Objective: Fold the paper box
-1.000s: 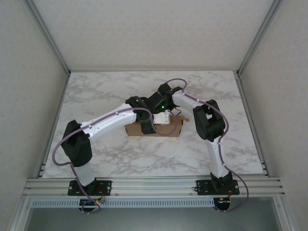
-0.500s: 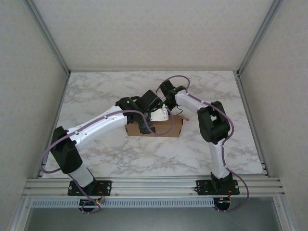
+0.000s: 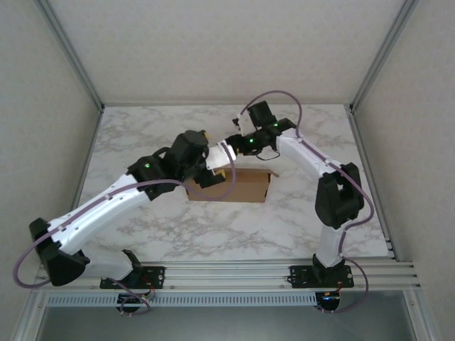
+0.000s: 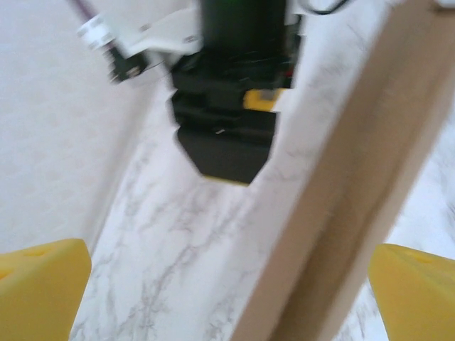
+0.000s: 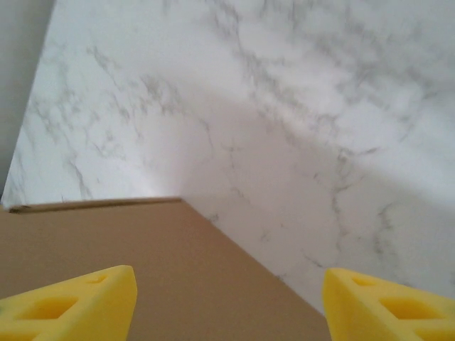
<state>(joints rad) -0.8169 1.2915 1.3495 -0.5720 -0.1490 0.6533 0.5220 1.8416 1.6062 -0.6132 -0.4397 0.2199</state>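
The paper box (image 3: 240,186) is a shallow brown cardboard box lying open on the marble table, mid-table. My left gripper (image 3: 210,169) hovers at its left far corner, fingers wide open and holding nothing. In the left wrist view (image 4: 227,291) a blurred box edge (image 4: 334,213) runs past between the yellow fingertips (image 4: 43,284), and the right gripper's black body (image 4: 227,135) faces me. My right gripper (image 3: 229,148) hangs just behind the box. It is open (image 5: 227,305) above a corner of the box top (image 5: 142,284), touching nothing.
The marble table (image 3: 142,213) has free room left, right and in front of the box. Grey enclosure walls (image 3: 43,106) and metal posts bound it on three sides. An aluminium rail (image 3: 227,270) carrying both arm bases runs along the near edge.
Both grippers have lifted off the box and opened wider. The left arm swung back to the left, the right wrist drew back toward the far side. The box stayed put.
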